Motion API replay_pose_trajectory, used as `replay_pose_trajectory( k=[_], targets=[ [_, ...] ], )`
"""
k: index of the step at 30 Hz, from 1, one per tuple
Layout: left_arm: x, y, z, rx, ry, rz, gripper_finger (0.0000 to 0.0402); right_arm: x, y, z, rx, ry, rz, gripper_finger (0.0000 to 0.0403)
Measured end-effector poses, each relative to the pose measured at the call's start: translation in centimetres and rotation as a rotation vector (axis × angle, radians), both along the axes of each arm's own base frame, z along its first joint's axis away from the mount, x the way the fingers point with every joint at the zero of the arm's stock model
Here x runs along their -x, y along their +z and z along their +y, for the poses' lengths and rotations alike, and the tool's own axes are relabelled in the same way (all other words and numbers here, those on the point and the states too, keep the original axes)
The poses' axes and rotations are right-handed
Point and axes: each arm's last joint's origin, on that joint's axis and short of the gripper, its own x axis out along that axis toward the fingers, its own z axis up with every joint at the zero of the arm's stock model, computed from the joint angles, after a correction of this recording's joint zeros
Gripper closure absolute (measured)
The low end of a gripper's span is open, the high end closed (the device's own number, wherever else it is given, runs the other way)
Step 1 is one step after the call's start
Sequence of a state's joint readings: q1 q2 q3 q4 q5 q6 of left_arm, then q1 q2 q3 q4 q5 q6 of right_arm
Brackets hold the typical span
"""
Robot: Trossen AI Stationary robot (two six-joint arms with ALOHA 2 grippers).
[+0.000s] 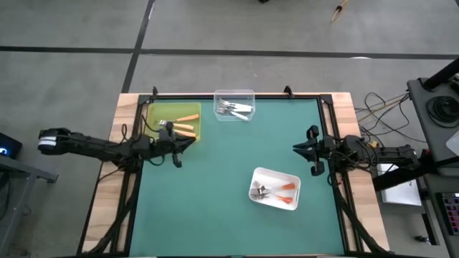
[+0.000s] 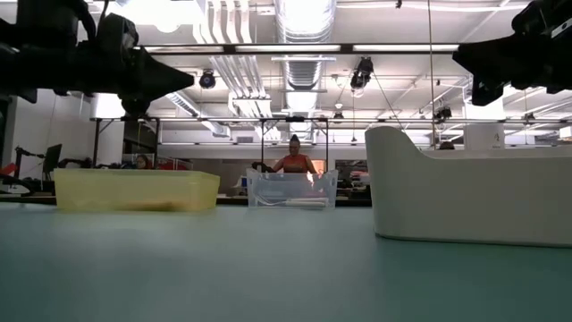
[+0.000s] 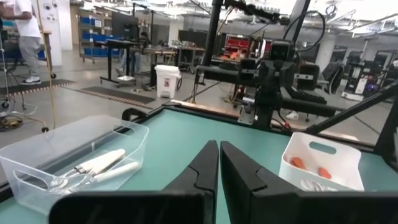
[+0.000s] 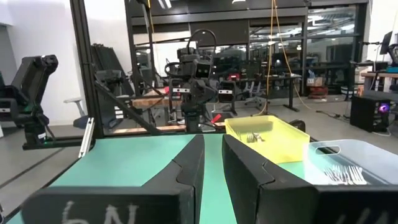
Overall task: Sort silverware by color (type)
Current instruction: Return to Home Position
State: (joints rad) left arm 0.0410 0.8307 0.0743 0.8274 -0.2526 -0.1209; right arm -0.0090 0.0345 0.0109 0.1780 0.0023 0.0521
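High view: left gripper (image 1: 188, 142) hovers just beside yellow bin (image 1: 153, 113) at bench's far-left corner; light orange forks (image 1: 186, 122) lie in it. Clear bin (image 1: 234, 93) at mid far edge holds white forks (image 1: 237, 109). White bin (image 1: 277, 174) twd near-right holds red-orange forks (image 1: 285, 192). Right gripper (image 1: 297, 148) hangs by right edge.
Low view: 3 bins sit on bench, both arms up above.
Left wrist view: jaws all but closed, nothing held.
Right wrist view: jaws a slit apart, nothing held.

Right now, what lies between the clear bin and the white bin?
Only bare green mat separates clear bin and white bin, shown in the high view.
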Motion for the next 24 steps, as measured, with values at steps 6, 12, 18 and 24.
replay_pose_trajectory(
  k=[6, 12, 18, 24],
  targets=[
    [-0.9, 0.0, 0.0, 0.002, 0.000, 0.036, 0.0402, 0.0, 0.0, 0.0, 0.001, 0.000, 0.001, 0.0355],
    [-1.9, 0.1, 0.1, 0.003, 0.000, 0.067, 0.0402, 0.0, 0.0, 0.0, 0.001, 0.001, 0.002, 0.0355],
    [-3.5, 0.5, 0.1, 0.004, 0.000, 0.095, 0.0402, 0.0, 0.0, 0.0, 0.001, 0.001, 0.002, 0.0355],
    [-6.0, 1.6, 0.2, 0.004, 0.000, 0.105, 0.0402, 0.0, 0.0, 0.0, 0.002, 0.000, 0.003, 0.0355]
  ],
)
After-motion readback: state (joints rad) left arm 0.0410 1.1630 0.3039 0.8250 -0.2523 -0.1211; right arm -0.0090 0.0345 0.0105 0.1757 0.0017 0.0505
